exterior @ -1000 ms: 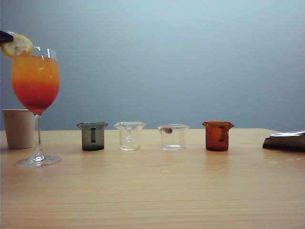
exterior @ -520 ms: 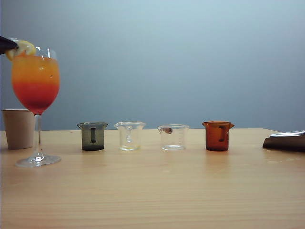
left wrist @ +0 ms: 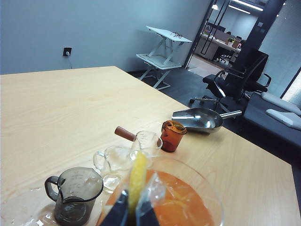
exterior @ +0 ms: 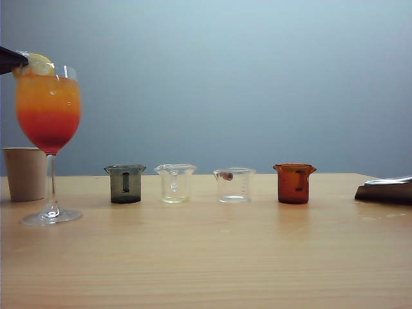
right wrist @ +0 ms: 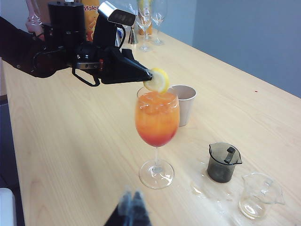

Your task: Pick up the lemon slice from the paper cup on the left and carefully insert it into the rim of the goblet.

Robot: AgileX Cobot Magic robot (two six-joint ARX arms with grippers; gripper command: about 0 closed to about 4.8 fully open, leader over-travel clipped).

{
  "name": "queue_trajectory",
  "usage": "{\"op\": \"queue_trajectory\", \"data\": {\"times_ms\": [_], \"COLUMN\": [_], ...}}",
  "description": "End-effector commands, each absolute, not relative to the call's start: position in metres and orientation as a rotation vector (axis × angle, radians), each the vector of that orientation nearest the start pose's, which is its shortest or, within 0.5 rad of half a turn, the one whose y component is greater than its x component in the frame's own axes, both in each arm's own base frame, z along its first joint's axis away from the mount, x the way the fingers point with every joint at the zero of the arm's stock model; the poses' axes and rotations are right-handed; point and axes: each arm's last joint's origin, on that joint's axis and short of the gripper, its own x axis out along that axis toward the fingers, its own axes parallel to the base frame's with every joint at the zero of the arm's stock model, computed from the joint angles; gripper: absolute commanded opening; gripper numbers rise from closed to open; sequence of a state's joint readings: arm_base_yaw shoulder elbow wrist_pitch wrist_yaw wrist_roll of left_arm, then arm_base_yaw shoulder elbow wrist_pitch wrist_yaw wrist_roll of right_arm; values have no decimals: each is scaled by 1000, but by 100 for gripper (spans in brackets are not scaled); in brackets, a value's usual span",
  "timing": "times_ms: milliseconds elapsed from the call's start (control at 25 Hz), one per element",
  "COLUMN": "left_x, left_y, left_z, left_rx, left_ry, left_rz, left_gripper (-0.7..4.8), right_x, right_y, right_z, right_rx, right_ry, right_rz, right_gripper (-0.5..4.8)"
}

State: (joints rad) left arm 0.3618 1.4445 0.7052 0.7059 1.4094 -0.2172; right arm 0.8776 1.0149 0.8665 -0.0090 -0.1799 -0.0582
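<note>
The goblet (exterior: 48, 109) stands at the left of the table, filled orange over red. My left gripper (exterior: 11, 59) comes in from the left edge, shut on the lemon slice (exterior: 37, 63), which sits at the rim's left side. In the left wrist view the slice (left wrist: 137, 176) stands edge-on between the dark fingertips (left wrist: 120, 213), over the goblet rim (left wrist: 207, 188). The right wrist view shows the left gripper (right wrist: 146, 74) holding the slice (right wrist: 157, 80) with its lower edge at the rim of the goblet (right wrist: 156, 117). The paper cup (exterior: 24, 174) (right wrist: 184, 103) stands just behind. My right gripper (right wrist: 131, 207) hovers shut and empty, away from the goblet.
A row of small beakers stands to the right of the goblet: dark grey (exterior: 125, 183), clear (exterior: 175, 183), clear with a brown handle (exterior: 234, 185), amber (exterior: 294, 183). A metal scoop (left wrist: 197, 120) lies near the table's right edge. More glasses (right wrist: 146, 19) stand far off.
The left gripper has carried the lemon slice a little to the right over the goblet rim. The right arm is still.
</note>
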Motion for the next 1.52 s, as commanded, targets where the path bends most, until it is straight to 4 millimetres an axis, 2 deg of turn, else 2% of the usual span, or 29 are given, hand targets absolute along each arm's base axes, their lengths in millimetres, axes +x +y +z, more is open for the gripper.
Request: {"op": "queue_trajectory", "data": {"times_ms": [40,1519], "left_x": [272,271], "left_y": [73,76], "left_z": [244,244], "left_rx": [-214,-243], "left_ry": [128,149], "left_rz": [-1050,-1057], "left_gripper": [-5,-3], "right_x": [141,141], "right_y": [178,178], "right_z": [340,340], "right_rx": [-99,-100], "right_ry": [104,105], "right_rz": [1062,1061], "right_gripper": [-5,-5]}}
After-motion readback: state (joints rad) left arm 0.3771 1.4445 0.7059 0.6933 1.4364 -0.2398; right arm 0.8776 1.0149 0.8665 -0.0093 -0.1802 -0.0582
